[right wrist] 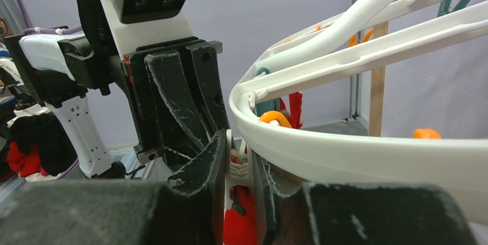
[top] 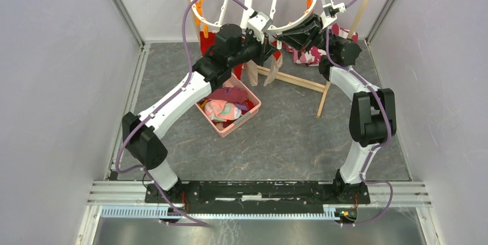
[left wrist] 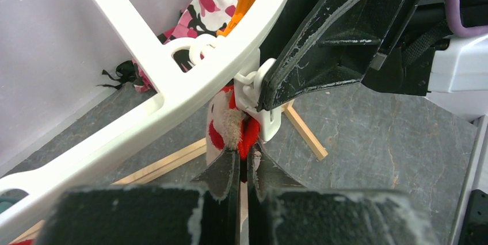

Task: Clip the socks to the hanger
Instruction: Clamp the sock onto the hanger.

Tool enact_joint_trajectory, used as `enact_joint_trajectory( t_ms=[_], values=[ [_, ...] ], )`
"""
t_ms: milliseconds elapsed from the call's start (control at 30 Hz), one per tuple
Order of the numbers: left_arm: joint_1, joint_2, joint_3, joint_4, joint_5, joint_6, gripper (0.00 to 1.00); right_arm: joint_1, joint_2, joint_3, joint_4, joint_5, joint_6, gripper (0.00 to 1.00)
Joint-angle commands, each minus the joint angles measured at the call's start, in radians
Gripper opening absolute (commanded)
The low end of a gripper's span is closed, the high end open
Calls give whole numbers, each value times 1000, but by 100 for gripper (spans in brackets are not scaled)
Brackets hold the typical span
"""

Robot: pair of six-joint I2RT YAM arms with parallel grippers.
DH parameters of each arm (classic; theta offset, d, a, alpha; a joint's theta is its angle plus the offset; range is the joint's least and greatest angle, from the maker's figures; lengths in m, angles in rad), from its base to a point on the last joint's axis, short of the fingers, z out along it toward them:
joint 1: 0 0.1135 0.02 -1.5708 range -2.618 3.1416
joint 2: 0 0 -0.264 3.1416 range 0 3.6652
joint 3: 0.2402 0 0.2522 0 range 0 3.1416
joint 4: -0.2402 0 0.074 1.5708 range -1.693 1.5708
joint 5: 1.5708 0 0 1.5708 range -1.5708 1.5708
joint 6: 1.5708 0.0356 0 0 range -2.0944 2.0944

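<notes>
- The left gripper (left wrist: 243,170) has its jaws nearly together and pinches a red and white sock (left wrist: 225,130) near its top edge. The sock's top edge sits at the mouth of a white peg (left wrist: 262,104), at 1 o'clock from the fingertips.
- The right gripper (right wrist: 237,161) has its jaws narrow and is opening them around that peg. The peg hangs from the 6 o'clock rim of the hanger (left wrist: 172,101).
- The peg mouth is hidden, so I cannot tell how far the fabric is in. If the right jaws let go with only the edge inside, the bite is thin and the sock probably slips out.
- If the left jaws release first, nothing else holds the sock. It would likely drop to the floor, not into the basket (top: 244,119) at 8 o'clock from the grippers.
- The peg swings on a short link. A slip of the right fingers would let it snap shut empty or twist away.
- The two grippers are almost touching, so a small push upward by the left could knock the right one off the peg.
- Pushing on the rim may tilt the hanger on the rack (top: 290,81) and shake the beige socks (top: 252,73) hanging just beside at 7 o'clock.
</notes>
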Motion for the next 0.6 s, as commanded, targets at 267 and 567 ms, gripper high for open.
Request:
enact_joint_trajectory(
  t_ms=[267, 567],
  values=[
    [3, -42, 14, 31, 29, -7, 2, 20, 1, 15, 333, -70, 15, 43],
    [3, -42, 20, 33, 28, -12, 3, 21, -21, -1, 313, -67, -11, 64]
  ],
)
